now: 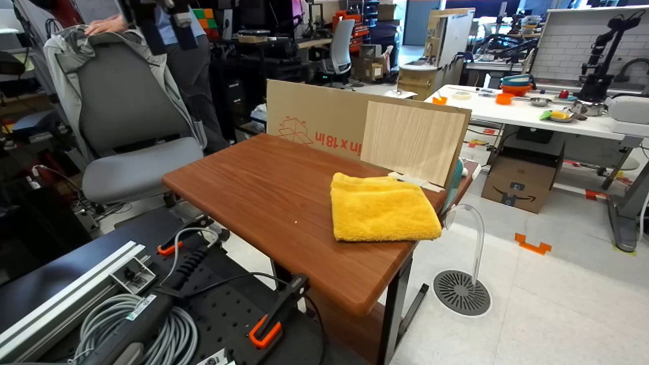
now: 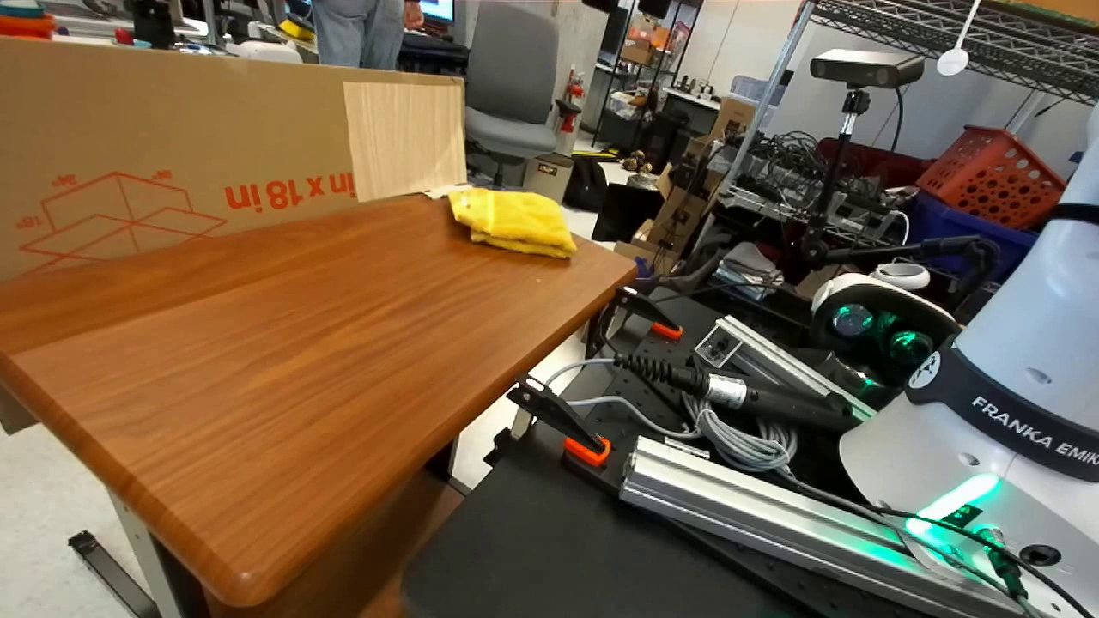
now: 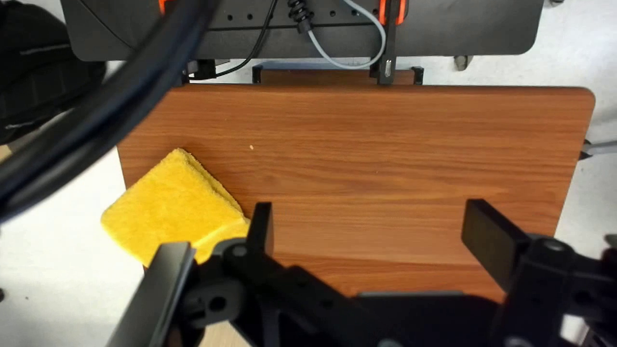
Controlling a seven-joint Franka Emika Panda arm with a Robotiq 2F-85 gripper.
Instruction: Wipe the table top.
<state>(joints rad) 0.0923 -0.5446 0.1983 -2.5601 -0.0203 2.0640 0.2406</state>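
Note:
The table top (image 1: 253,187) is smooth, reddish-brown wood grain. It shows in both exterior views (image 2: 283,360) and in the wrist view (image 3: 385,144). A folded yellow cloth (image 1: 385,210) lies flat near one end of it, also seen in an exterior view (image 2: 513,225) and at the left of the wrist view (image 3: 173,207). A tiny pale speck (image 3: 251,147) lies on the wood near the cloth. My gripper (image 3: 369,217) is wide open and empty, high above the table, with the cloth to its left in the wrist view. It shows at the top left of an exterior view (image 1: 174,49).
A cardboard panel (image 1: 314,119) with a plywood piece (image 1: 410,142) stands along one long edge. Black-and-orange clamps (image 1: 279,309) and a black cart (image 2: 515,532) with coiled cable border the opposite edge. A grey chair (image 1: 132,101) and a person stand beyond. A black cable (image 3: 111,101) crosses the wrist view.

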